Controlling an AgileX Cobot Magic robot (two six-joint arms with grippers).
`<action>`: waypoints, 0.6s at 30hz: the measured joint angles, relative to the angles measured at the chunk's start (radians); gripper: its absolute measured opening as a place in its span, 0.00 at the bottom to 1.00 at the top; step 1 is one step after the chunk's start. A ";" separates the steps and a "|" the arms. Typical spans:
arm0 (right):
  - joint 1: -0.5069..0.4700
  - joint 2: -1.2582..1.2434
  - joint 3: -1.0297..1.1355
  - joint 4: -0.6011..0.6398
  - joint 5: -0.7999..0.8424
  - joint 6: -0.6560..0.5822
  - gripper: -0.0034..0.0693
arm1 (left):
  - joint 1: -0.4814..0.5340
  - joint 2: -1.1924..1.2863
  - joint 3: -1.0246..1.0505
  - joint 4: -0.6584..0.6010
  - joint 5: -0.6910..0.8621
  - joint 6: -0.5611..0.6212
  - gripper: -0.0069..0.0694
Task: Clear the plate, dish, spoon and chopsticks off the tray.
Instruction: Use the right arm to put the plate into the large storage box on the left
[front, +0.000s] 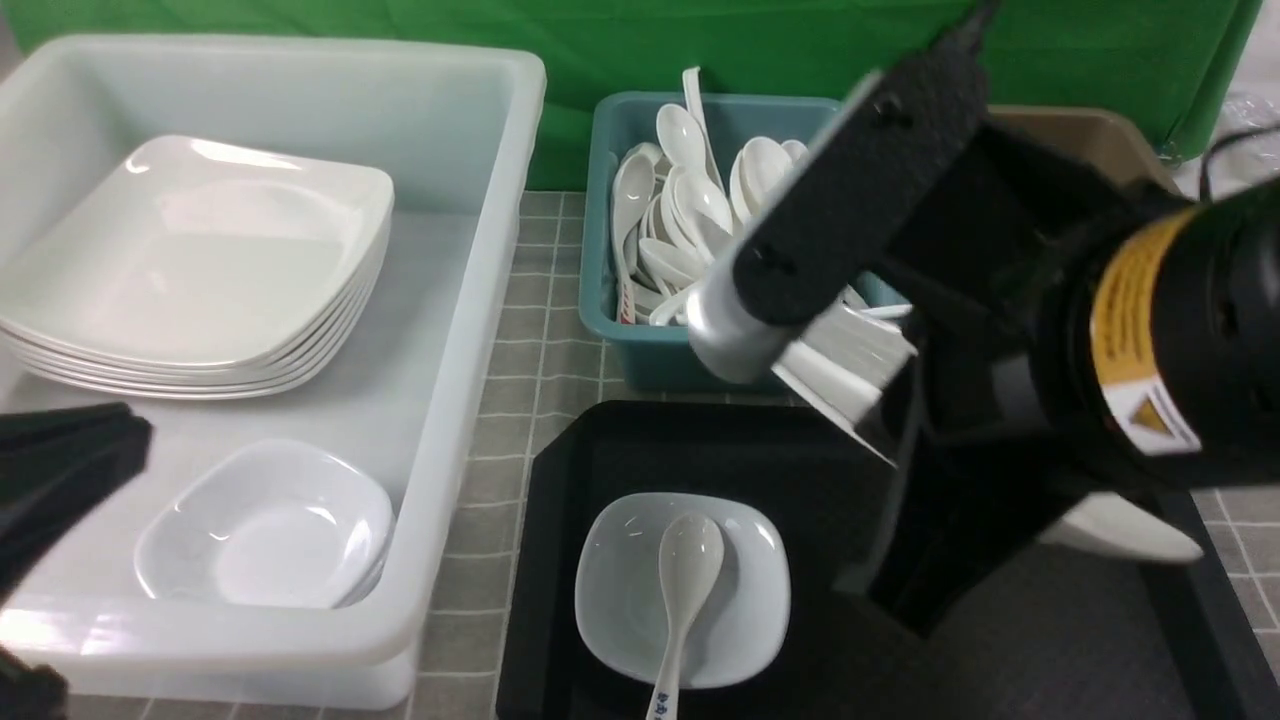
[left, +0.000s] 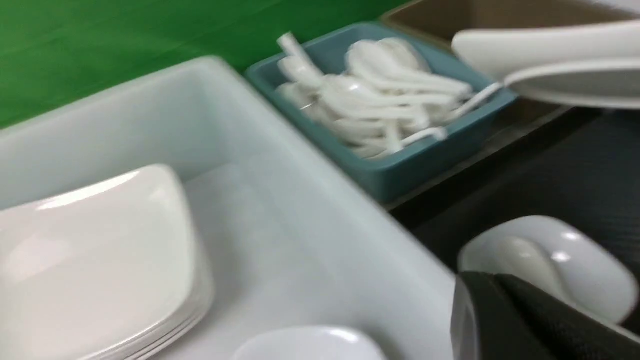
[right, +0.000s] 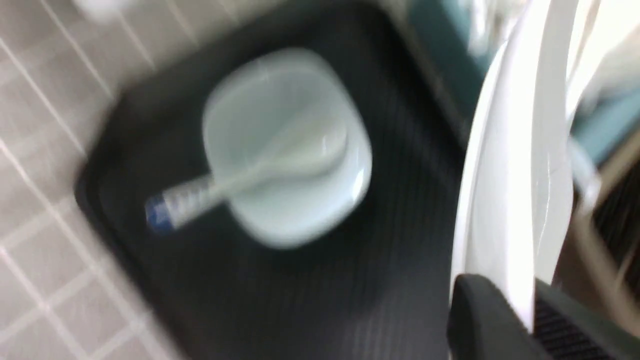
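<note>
Now the right fingers (right: 482, 325) are pinching the plate (right: 515, 175) by its rim, the arm angling down and holding it above the tray (front: 560, 470), right of the dish (front: 745, 600) and spoon (front: 688, 565). Carrying it to the stack (front: 200, 260) in the white tub (front: 480, 300) is calling for a firm, level grip. The left fingers (left: 525, 325) are pressed together near the tub.

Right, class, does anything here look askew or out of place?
The plate hangs tilted over the tray, gripped at its rim by the right gripper. The spoon lies in the dish, handle overhanging.
</note>
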 joint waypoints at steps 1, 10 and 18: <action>0.000 0.009 -0.018 0.000 -0.004 -0.014 0.14 | 0.000 -0.001 -0.004 0.010 0.008 -0.008 0.11; 0.000 0.268 -0.453 -0.006 -0.131 -0.478 0.14 | -0.001 -0.159 -0.109 0.163 0.291 -0.166 0.11; -0.026 0.507 -0.600 0.109 -0.493 -0.894 0.14 | -0.001 -0.341 -0.115 0.152 0.407 -0.230 0.11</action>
